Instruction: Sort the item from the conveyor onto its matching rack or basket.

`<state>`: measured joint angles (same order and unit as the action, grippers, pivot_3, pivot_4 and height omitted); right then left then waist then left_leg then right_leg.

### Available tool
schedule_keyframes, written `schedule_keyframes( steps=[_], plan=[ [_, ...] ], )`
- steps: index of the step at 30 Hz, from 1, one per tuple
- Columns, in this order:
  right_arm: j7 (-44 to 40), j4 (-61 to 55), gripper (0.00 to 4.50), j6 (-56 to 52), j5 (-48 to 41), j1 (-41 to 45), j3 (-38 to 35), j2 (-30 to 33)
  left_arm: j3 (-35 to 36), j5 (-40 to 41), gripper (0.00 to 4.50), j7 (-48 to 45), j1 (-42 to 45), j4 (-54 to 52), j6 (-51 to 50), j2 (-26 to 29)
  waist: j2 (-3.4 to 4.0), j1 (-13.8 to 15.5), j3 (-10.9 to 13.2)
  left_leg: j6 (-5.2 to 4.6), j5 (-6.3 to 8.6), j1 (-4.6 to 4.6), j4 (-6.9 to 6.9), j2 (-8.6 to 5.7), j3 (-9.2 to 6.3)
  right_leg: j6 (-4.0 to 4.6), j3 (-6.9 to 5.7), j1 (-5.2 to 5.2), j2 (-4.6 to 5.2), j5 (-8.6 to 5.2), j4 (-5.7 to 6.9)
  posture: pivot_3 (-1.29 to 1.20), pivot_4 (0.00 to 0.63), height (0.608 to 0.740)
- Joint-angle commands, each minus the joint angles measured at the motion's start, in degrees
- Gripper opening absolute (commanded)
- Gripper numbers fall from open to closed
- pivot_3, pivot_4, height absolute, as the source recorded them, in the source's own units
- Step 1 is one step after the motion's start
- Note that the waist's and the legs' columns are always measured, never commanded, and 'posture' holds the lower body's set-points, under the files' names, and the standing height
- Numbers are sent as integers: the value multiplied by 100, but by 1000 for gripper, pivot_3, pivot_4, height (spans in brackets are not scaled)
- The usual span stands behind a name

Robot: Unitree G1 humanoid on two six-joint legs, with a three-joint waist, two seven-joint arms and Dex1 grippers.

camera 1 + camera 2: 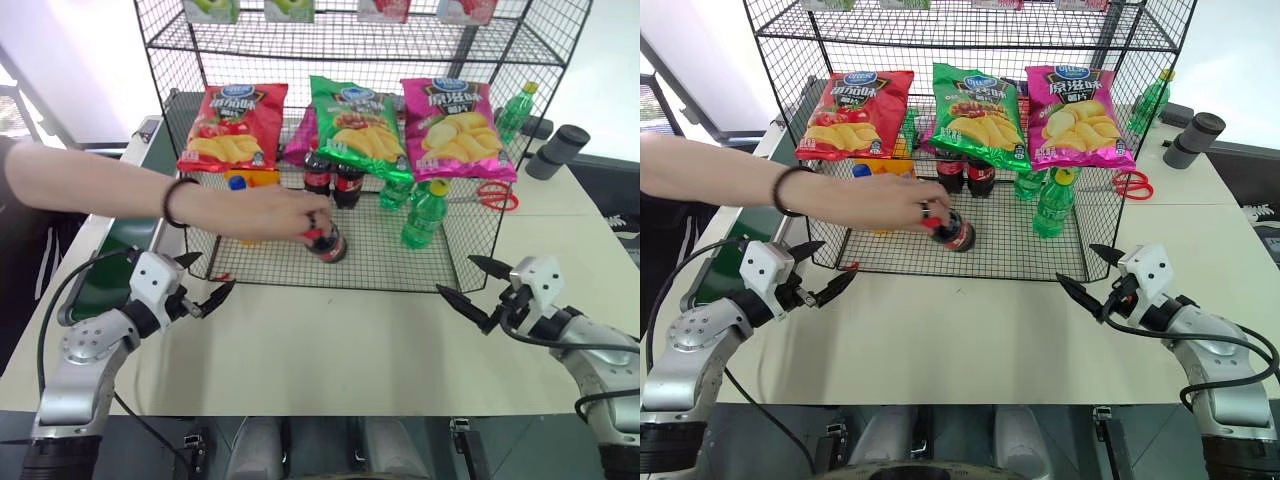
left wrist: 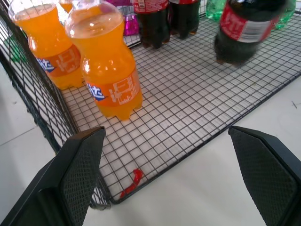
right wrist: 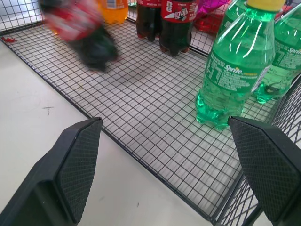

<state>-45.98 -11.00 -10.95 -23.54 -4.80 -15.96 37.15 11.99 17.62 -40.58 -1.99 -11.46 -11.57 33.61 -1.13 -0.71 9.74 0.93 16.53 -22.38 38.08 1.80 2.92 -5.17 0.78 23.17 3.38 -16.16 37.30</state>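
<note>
While both grippers, left and right, are held wide open and empty, the cola bottle, tilted in a person's hand over the rack floor, is judged rigid, smooth, liquid-heavy, best gripped mid-body.

A pale tabletop carries a large black wire rack set at its far half. Just right of the rack, red-handled scissors lie flat on the table. Farther right, near the far corner, a dark grey cylinder lies on the surface. A green bottle with a yellow cap stands outside the rack's right wall, beyond the scissors. The conveyor adjoins the table's left edge. The near tabletop is bare.
</note>
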Motion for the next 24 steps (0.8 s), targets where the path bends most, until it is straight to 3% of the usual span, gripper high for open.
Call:
schedule_keyframes(
  steps=[1, 24],
  plan=[
    [-13, -28, 4445, 39, 8, 114, -32, 55, 43, 34, 4500, 74, 43, -174, 22, -7, 0, 0, 0, 0, 0, 0, 0, 0, 0, 0, 0, 0, -5, 0, 0, 0, 150, 740],
    [57, 48, 4445, 118, 115, 266, 134, -95, 70, 216, 4500, 14, 85, -36, -17, -101, 0, 2, 0, 0, 0, 1, 1, 1, 0, 0, 1, 0, -9, 0, 2, 0, 150, 740]
  ],
)
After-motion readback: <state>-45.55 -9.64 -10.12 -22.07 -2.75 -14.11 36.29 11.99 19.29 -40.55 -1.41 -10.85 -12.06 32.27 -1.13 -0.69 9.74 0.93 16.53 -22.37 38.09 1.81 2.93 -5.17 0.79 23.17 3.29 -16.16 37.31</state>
